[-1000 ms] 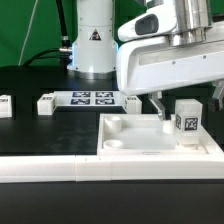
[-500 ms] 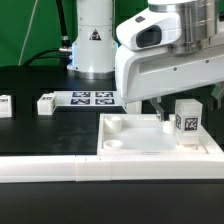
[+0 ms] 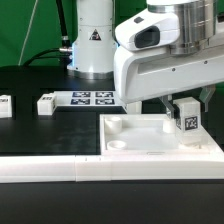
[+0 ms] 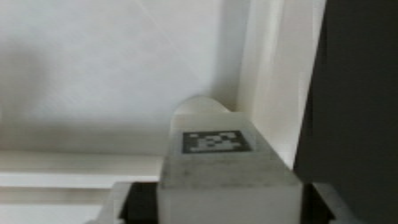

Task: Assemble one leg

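Leg (image 4: 222, 150) upright between fingers (image 4: 135, 205), clamped both sides, at tray (image 3: 140, 150) corner.

- Exterior view: low, near the height of the table (image 3: 40, 128), close in, facing across the tray (image 3: 150, 152) toward the arm's base (image 3: 92, 45).
- Wrist view: very close, looking down along the leg (image 4: 217, 150) into a tray corner.
- Shared: the leg and that corner.

The arm (image 3: 160, 60) has closed its gripper — its fingers (image 4: 139, 206) now clasp the leg (image 3: 187, 121)
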Tool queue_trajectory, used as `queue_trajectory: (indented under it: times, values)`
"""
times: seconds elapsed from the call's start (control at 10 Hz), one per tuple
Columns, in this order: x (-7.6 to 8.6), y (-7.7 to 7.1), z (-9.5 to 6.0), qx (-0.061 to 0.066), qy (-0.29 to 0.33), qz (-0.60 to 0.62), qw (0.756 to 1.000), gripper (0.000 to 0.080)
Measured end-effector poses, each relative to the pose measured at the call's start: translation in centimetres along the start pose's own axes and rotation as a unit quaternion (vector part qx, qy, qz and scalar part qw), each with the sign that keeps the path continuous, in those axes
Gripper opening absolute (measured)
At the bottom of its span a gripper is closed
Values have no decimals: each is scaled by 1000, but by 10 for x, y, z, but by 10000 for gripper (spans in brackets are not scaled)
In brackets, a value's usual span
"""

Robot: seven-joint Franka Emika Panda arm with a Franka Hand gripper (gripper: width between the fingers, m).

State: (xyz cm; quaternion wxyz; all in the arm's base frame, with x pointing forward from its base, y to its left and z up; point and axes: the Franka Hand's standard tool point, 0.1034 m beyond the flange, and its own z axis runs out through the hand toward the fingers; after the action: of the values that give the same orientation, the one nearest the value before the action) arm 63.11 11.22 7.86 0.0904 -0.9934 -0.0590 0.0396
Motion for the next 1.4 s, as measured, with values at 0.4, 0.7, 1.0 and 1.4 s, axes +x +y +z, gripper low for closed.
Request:
queue_trajectory:
  times: [0.4,0.7,1.0,1.4]
  values:
    - [0,0,1,3,6,87,996,294]
    - [1,-2,3,4,18,297,955,294]
    - [1,-3,4,11,16,459,888,294]
    - [1,-5,4,16,13,559,829,294]
